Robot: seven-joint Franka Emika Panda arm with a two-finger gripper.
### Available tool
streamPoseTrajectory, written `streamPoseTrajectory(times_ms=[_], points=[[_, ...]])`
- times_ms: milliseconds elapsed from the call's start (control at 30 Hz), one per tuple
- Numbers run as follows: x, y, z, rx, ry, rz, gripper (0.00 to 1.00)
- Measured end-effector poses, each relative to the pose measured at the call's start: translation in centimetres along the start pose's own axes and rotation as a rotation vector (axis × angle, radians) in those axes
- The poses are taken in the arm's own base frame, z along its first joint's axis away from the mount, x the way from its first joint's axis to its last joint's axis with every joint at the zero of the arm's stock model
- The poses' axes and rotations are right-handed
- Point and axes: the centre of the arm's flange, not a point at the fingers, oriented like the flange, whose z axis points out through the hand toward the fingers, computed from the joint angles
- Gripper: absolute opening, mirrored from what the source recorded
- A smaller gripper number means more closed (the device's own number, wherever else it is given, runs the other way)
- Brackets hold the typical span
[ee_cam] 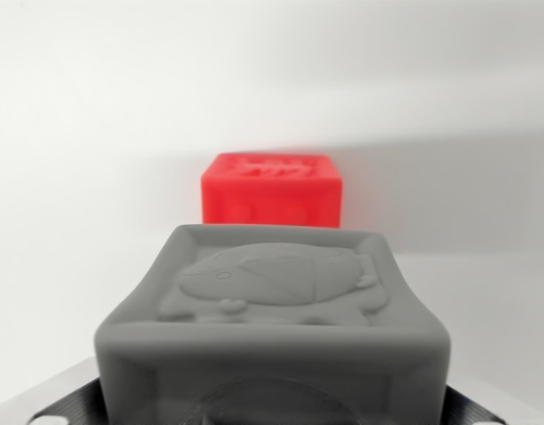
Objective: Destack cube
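Nearest the wrist camera, a grey cube (pixel 272 328) fills the lower half of the wrist view. Its top face carries a raised rim and an embossed relief of a rounded animal-like figure. The front face, cut off by the bottom edge of the picture, shows a shallow circular recess.

Behind the grey cube, farther from the camera, stands a red cube (pixel 271 189). Its top face bears embossed markings that are too blurred to read, and its front face shows faint round impressions. The lower part of the red cube is hidden by the rear edge of the grey cube, so it cannot be determined whether the two touch or stand apart. The view also does not establish whether one cube rests on another.

Both cubes are seen against a plain white surface (pixel 77 274) and a white backdrop (pixel 272 62), with a soft grey shadow band behind the red cube.

At the bottom corners of the picture, dark metallic parts of the gripper (pixel 55 409) are partly visible on either side of the grey cube. The fingertips are out of frame; the gripper is holding the grey cube.
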Motion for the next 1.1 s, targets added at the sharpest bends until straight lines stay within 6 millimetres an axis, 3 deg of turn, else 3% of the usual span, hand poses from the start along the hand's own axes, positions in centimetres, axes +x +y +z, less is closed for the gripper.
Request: streamPoseTrajectory(times_ms=[467,1100], points=[[-0.1,0.0,-4.0,0.008,0.003,0.002,0.0],[-1.9,-3.0,-3.2,-0.006,-0.003,-0.052,0.0]])
